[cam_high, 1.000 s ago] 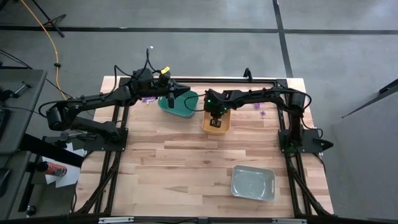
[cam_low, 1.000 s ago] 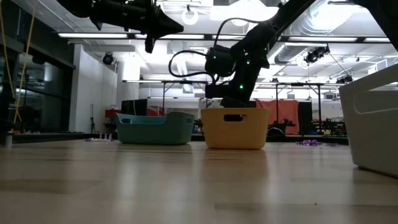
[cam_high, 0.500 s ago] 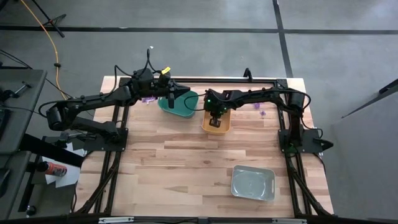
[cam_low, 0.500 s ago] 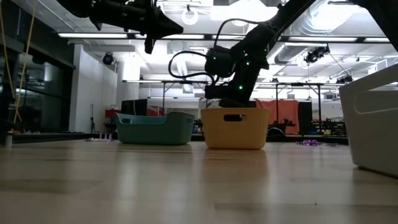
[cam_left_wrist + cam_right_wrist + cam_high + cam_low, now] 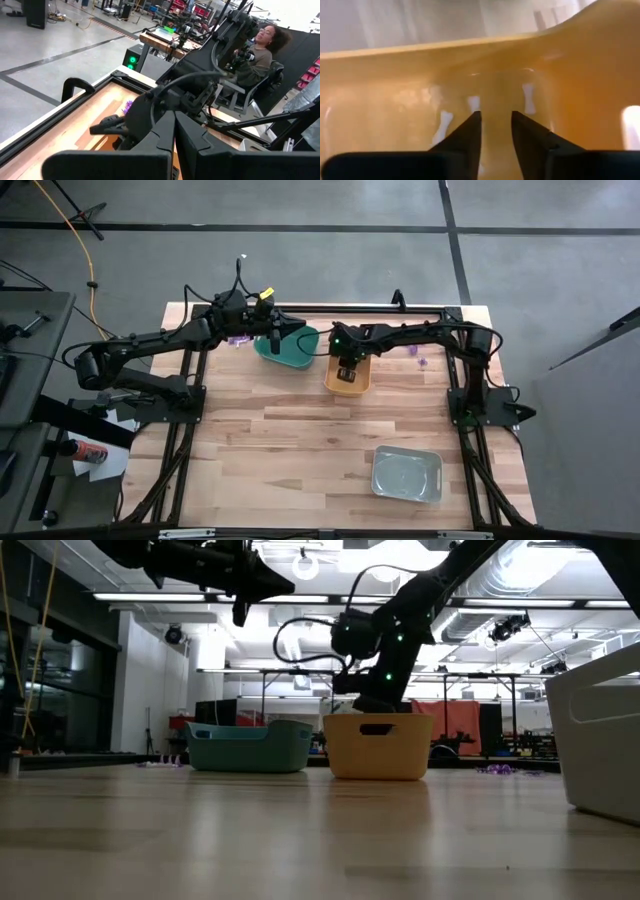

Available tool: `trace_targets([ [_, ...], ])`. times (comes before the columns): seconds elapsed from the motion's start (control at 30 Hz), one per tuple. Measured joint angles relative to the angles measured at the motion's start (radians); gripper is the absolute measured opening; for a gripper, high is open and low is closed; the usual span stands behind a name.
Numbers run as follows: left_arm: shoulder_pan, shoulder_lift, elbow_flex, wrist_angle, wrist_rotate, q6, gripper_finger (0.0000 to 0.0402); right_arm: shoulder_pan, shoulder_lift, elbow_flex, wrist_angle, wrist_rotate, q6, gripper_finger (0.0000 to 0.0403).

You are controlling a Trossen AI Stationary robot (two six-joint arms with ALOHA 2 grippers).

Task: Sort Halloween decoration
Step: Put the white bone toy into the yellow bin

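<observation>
The right pincer (image 5: 496, 131) hangs inside the orange bin (image 5: 349, 376), its fingers a little spread with nothing between them; several whitish bone-shaped trinkets (image 5: 443, 124) lie on the bin floor beyond the tips. Most of them have their long axes running away from the pincer toward the bin's far wall, one slightly slanted.

The left pincer (image 5: 174, 131) is pressed together, hovering above the green bin (image 5: 290, 347); whether it carries anything I cannot tell.

Sorting looks partly done: cream pieces already sit in the orange bin, yet purple trinkets (image 5: 419, 360) remain loose on the desk (image 5: 300, 440) at the far right, and more purple ones (image 5: 238, 340) lie beside the green bin at the far left. The grey bin (image 5: 407, 475) near the front appears empty.
</observation>
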Motion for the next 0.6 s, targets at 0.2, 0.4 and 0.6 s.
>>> trace_targets([
  [0.2, 0.001, 0.000, 0.000, 0.000, 0.012, 0.000, 0.0000, -0.013, -0.129, 0.000, -0.066, -0.063, -0.072, 0.0163],
  [0.4, 0.001, 0.000, 0.000, -0.017, 0.016, 0.000, 0.0000, -0.057, -0.313, 0.000, -0.148, -0.160, -0.052, 0.0174],
  [0.6, 0.001, 0.000, 0.000, -0.052, 0.016, 0.000, 0.0000, -0.102, -0.480, 0.000, -0.200, -0.207, -0.049, 0.0172],
])
